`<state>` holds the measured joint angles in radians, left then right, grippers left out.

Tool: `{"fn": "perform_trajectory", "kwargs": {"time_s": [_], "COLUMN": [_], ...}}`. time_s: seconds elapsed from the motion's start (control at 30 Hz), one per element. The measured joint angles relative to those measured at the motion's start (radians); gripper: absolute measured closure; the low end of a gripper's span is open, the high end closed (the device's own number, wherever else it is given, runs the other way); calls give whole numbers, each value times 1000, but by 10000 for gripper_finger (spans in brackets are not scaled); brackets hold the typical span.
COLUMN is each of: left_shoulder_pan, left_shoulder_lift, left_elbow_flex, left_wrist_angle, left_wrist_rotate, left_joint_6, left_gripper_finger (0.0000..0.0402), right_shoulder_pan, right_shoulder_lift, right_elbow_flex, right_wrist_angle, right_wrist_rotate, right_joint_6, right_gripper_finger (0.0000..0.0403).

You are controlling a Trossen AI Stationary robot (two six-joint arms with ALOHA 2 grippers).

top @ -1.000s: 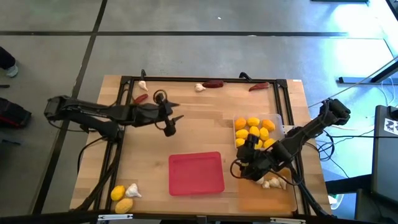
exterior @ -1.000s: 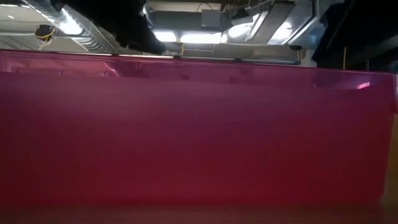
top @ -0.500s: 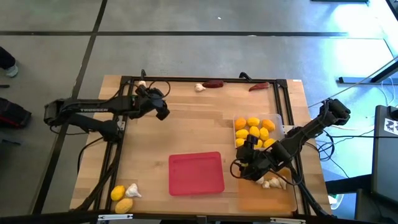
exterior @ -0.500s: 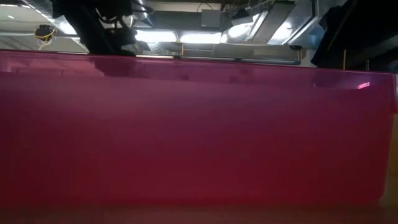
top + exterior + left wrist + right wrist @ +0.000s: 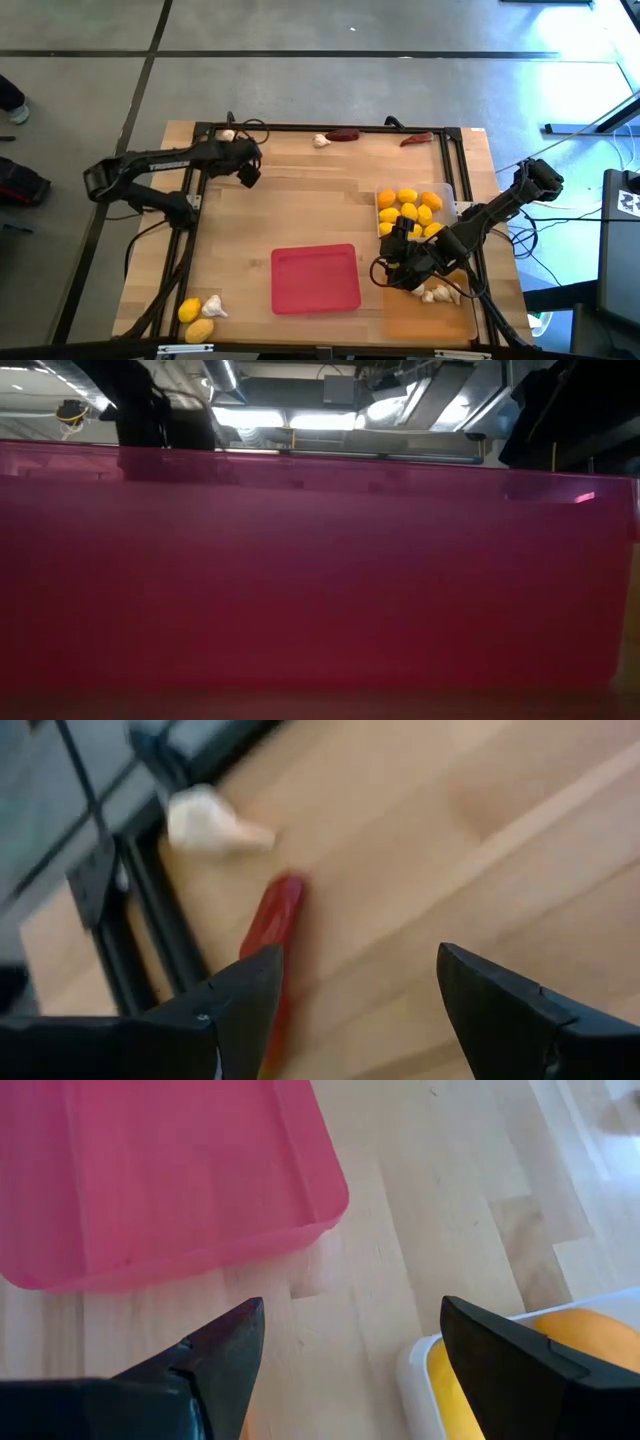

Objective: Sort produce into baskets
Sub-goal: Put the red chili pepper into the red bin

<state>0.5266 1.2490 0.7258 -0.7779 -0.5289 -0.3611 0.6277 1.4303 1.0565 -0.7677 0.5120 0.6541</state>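
Note:
My left gripper (image 5: 350, 990) stands open at the table's far left, slanting down. A dark red chili (image 5: 275, 930) lies on the wood just off one fingertip, with a whitish garlic bulb (image 5: 205, 820) beyond it. In the high view that gripper (image 5: 248, 173) hides the chili, and the garlic bulb (image 5: 228, 136) shows beside the frame. My right gripper (image 5: 395, 262) hangs open between the red tray (image 5: 316, 278) and the clear tray (image 5: 446, 190), which holds several lemons (image 5: 408, 212). The orange tray (image 5: 440, 318) holds garlic bulbs (image 5: 437, 293).
More produce lies loose: a garlic bulb (image 5: 321, 141) and two chilies (image 5: 343, 134) (image 5: 416, 139) along the far edge, a lemon, a potato and a garlic bulb (image 5: 213, 305) at the near left. A black frame (image 5: 300, 127) borders the table. The red tray's wall (image 5: 320, 580) fills the low view.
My left gripper has swung from the middle of the table toward the far left corner, sunk a good way and tipped from nearly level to slanting down over the chili and garlic there. My right arm has kept still.

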Motion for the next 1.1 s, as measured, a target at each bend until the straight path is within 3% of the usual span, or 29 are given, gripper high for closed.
{"fn": "perform_trajectory", "kwargs": {"time_s": [0.6,1.1], "left_shoulder_pan": [227,264], "left_shoulder_lift": [290,328], "left_elbow_flex": [0,2], "left_wrist_angle": [9,60], "left_wrist_rotate": [-14,-11], "left_joint_6": [109,185], "left_gripper_finger": [141,143], "right_shoulder_pan": [0,0], "right_shoulder_lift": [0,0], "right_elbow_flex": [0,0], "right_wrist_angle": [0,0], "right_wrist_rotate": [4,12], "right_joint_6": [-5,-5], "right_gripper_finger": [107,107]}}
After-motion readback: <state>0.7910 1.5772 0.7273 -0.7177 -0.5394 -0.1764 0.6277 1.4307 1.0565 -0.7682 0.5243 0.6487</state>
